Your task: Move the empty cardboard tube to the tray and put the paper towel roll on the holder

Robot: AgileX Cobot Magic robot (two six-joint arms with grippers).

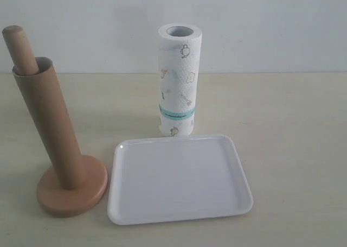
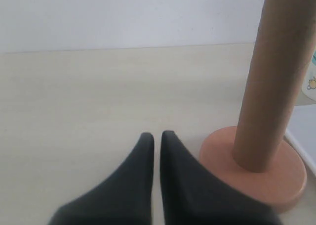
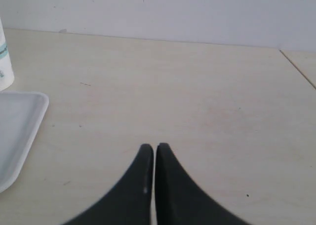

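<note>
Across the exterior view no hand appears, only the things on the bench (image 1: 293, 149). The empty cardboard tube (image 1: 51, 130) sits sleeved over the pole of the holder (image 1: 81, 195). The pole's rounded tip pokes out of the tube's upper mouth, and the tube's lower end rests on the disc base. The tray (image 1: 179, 179) lies bare just beside that base, and the paper towel roll (image 1: 179, 78) stands on end just behind the tray.

From the left wrist view, the left hand (image 2: 157, 136) has its fingers pressed nearly together, with a thin slit between them, gripping nothing. It hangs low over the bench, pointing roughly level. The tube and the holder's base stand just ahead of the fingertips, off toward the side where the tray's edge shows.

From the right wrist view, the right hand (image 3: 155, 148) is likewise pressed together on nothing, low and level, facing bare bench. A corner of the tray and a sliver of the roll lie ahead of it, well off to one side.

Freeing the tube looks like the step in hand, and the left hand is the nearer. It should spread its fingers first and swing across to the tube. The pinch should be gentle, since hollow card probably crushes. The lift should follow the pole's own line until the lower rim clears the tip, because a slanted pull would likely drag or tip the holder.
</note>
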